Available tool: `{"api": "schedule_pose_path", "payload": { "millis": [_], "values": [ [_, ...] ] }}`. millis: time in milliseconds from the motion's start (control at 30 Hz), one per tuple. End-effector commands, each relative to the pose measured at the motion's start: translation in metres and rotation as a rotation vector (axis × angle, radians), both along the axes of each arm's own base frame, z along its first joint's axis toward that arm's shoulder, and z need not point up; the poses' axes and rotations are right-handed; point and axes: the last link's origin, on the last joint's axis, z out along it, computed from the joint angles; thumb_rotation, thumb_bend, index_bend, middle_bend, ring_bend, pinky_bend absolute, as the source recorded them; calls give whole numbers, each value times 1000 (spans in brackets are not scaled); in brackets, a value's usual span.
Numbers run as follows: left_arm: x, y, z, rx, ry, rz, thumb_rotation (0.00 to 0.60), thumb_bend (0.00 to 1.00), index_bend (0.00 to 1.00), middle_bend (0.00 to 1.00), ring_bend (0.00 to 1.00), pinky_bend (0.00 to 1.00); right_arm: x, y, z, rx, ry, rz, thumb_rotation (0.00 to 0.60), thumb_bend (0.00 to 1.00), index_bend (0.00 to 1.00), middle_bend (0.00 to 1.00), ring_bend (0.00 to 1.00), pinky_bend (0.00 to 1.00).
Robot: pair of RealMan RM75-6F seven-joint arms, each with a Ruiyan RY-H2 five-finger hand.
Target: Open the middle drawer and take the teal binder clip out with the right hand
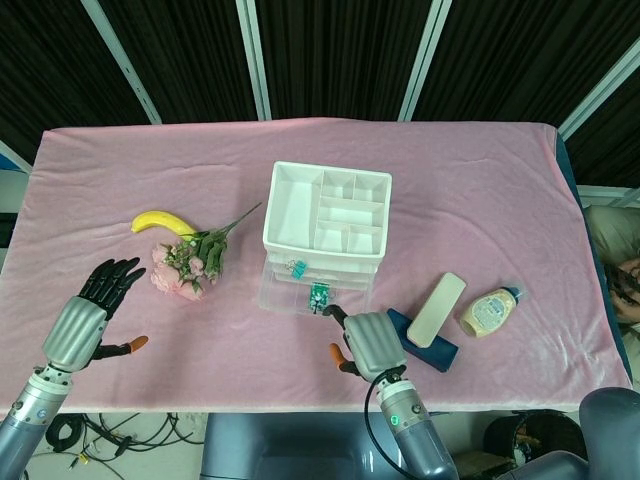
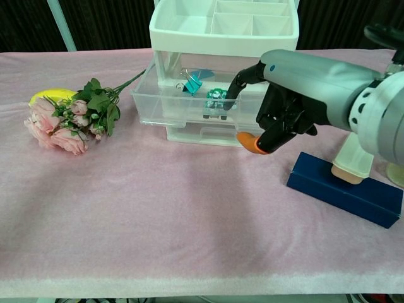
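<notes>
A white drawer unit (image 1: pixel 325 205) (image 2: pixel 221 35) stands mid-table. The clear drawer (image 1: pixel 283 296) (image 2: pixel 158 104) just under its top tray is pulled out toward me. A teal binder clip (image 1: pixel 297 267) (image 2: pixel 192 82) lies inside, with a second teal item (image 1: pixel 319 295) (image 2: pixel 216 95) nearer the front. My right hand (image 1: pixel 372 342) (image 2: pixel 287 104) is at the drawer's front right, one finger hooked over the front rim and the others curled. Over the table's front left my left hand (image 1: pixel 90 315) hovers with its fingers spread, holding nothing.
A banana (image 1: pixel 163 221) (image 2: pixel 47 95) and a pink flower bunch (image 1: pixel 190 262) (image 2: pixel 69 120) lie left of the unit. A navy box (image 1: pixel 430 345) (image 2: pixel 344 189) bearing a cream case (image 1: pixel 437 308) (image 2: pixel 355 154) sits right of my hand. A sauce bottle (image 1: pixel 492 310) lies further right.
</notes>
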Motion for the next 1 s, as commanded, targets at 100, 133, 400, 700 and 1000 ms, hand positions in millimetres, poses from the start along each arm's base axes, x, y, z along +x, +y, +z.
{"api": "schedule_pose_path", "payload": {
  "millis": [100, 133, 400, 700, 1000],
  "values": [
    [0, 0, 0, -2, -2, 3, 600, 0, 0, 0, 0, 0, -1, 3, 0, 11, 3, 3, 600, 359, 333, 965, 960, 766],
    [0, 0, 0, -2, 0, 4, 600, 0, 0, 0, 0, 0, -1, 4, 0, 11, 2, 3, 600, 359, 333, 965, 959, 766],
    [0, 0, 0, -2, -5, 7, 600, 0, 0, 0, 0, 0, 5, 9, 3, 16, -24, 27, 600, 359, 97, 964, 958, 766],
    [0, -1, 1, -5, -9, 8, 600, 0, 0, 0, 0, 0, 20, 14, 9, -10, -57, 110, 600, 274, 72, 963, 955, 766],
    [0, -1, 2, -4, -10, 7, 600, 0, 0, 0, 0, 0, 36, -7, 33, -146, 129, 323, 600, 232, 97, 966, 959, 785]
  ]
}}
